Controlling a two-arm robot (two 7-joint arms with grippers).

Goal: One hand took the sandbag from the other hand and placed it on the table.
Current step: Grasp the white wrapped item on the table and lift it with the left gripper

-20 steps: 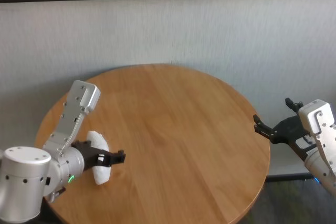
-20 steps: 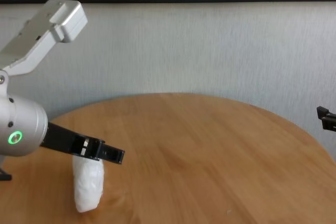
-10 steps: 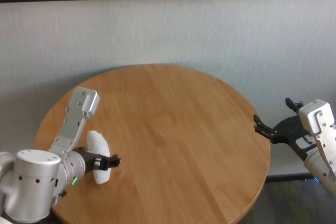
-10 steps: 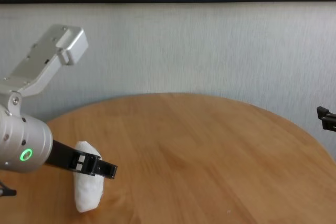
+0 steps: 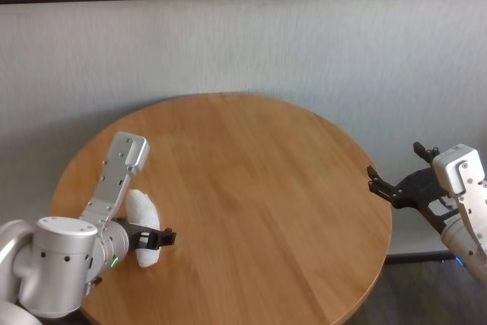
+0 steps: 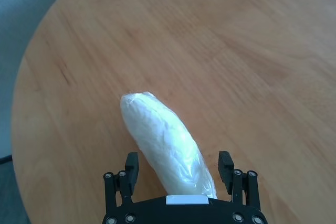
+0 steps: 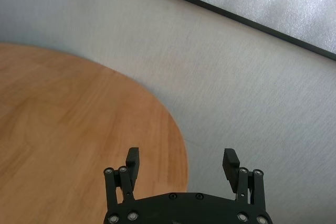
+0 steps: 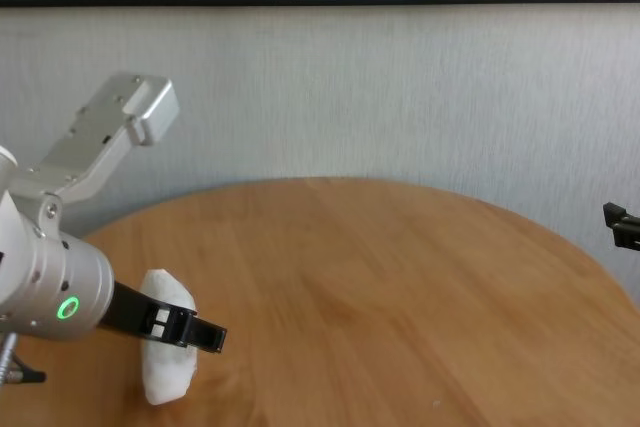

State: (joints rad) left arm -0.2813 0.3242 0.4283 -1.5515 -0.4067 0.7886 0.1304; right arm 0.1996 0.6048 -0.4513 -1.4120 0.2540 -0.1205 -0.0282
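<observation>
The white crinkled sandbag (image 5: pixel 142 222) lies on the left part of the round wood table (image 5: pixel 266 173). My left gripper (image 5: pixel 156 238), on the wrist with the green light, is low over the bag. In the left wrist view its fingers stand apart on either side of the bag's near end (image 6: pixel 163 140), open and not pressing it. The chest view shows the bag (image 8: pixel 165 372) resting on the table under the left gripper (image 8: pixel 195 332). My right gripper (image 5: pixel 396 167) is open and empty, off the table's right edge; it also shows in the right wrist view (image 7: pixel 181 161).
A grey wall runs behind the table. The right wrist view shows the table's right rim (image 7: pixel 178 145) with the wall beyond it. One fingertip of the right gripper (image 8: pixel 618 224) shows at the chest view's right edge.
My left gripper has come down lower around the sandbag and the left forearm has dropped. The sandbag has stayed in place on the table. The right arm has not moved.
</observation>
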